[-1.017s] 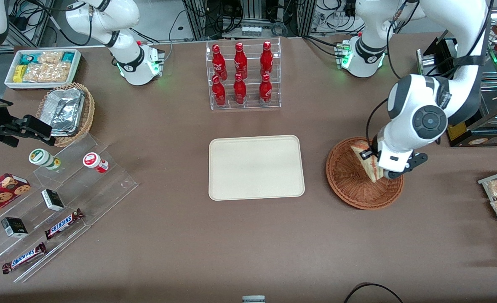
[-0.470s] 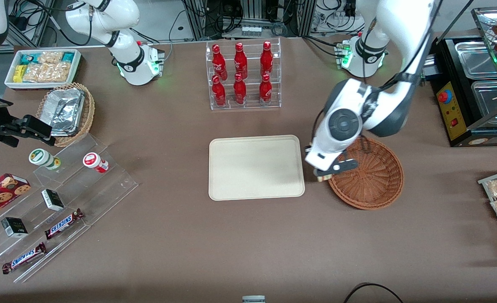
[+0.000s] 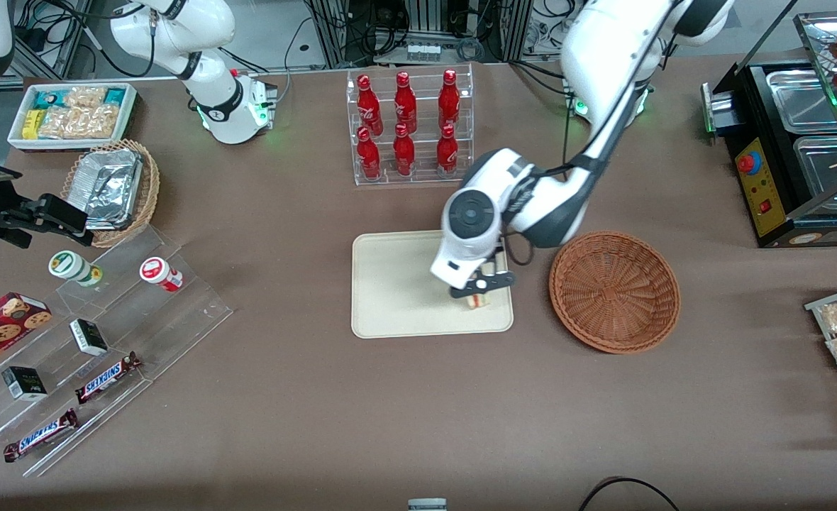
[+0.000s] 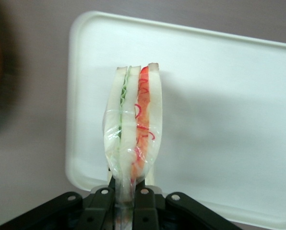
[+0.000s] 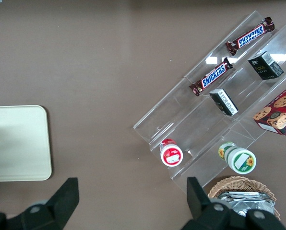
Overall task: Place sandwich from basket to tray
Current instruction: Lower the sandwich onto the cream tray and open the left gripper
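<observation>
My jaws are clamped on the sandwich (image 4: 132, 139), pinching its narrow end between the two black fingers (image 4: 103, 203). From the wrist camera I see the wedge held edge-on, wrapped in clear film, green filling on one side, red on the other, white bread between and outside. The gripper (image 3: 480, 289) hangs over the tray (image 3: 397, 312), above the tray corner that is nearest the front camera and closest to the basket (image 3: 614, 291). In the front view only a small bit of the sandwich (image 3: 477, 301) shows under the fingers; I can't tell whether it touches the tray surface or is just above it. Wrist view has the cream tray (image 4: 220, 96) under the sandwich, rounded corner and rim visible, brown table (image 4: 28, 153) past the rim.

Basket sits just beside the tray's short edge toward the working arm's end of the table, apart from it, with nothing in it. Farther from the front camera than the tray stands a clear rack of red bottles (image 3: 408, 128). Toward the parked arm's end: a tan wicker basket with foil containers (image 3: 113, 188), a white bin of snack packets (image 3: 71, 113), and a clear stepped display (image 3: 99, 341) holding chocolate bars, small boxes and two cups.
</observation>
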Robot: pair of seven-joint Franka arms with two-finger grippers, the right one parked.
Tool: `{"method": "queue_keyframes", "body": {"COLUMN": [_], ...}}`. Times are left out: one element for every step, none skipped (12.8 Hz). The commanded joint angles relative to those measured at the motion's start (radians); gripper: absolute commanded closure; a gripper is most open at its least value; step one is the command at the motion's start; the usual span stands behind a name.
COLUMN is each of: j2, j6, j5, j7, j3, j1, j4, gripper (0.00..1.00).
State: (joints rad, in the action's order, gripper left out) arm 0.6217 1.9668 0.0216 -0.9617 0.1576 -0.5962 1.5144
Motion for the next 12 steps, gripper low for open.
{"method": "queue_keyframes", "body": {"j2": [0.104,0.118,0.131,0.138,0.142,0.145,0.148,0.159,0.164,0.165,0.162,0.155], "j6": [0.021,0.033,0.047,0.064,0.072,0.076,0.076,0.076,0.083,0.098,0.099,0.098], "j5": [0.029,0.044,0.055,0.058,0.063,0.064,0.064,0.064,0.063,0.054,0.052,0.057], "j7": [-0.093,-0.121,-0.139,-0.155,-0.157,-0.157,-0.157,-0.157,-0.160,-0.163,-0.160,-0.152], "j3": [-0.015,-0.015,-0.015,-0.015,-0.015,-0.015,-0.015,-0.015,-0.015,-0.013,-0.013,-0.015], "j1": [-0.060,-0.074,-0.085,-0.092,-0.093,-0.093,-0.093,-0.093,-0.093,-0.093,-0.093,-0.091], "j4": [-0.132,-0.144,-0.154,-0.154,-0.154,-0.154,-0.152,-0.152,-0.149,-0.145,-0.145,-0.146], "gripper": [0.96,0.96,0.96,0.96,0.96,0.96,0.96,0.92,0.83,0.47,0.00,0.00]}}
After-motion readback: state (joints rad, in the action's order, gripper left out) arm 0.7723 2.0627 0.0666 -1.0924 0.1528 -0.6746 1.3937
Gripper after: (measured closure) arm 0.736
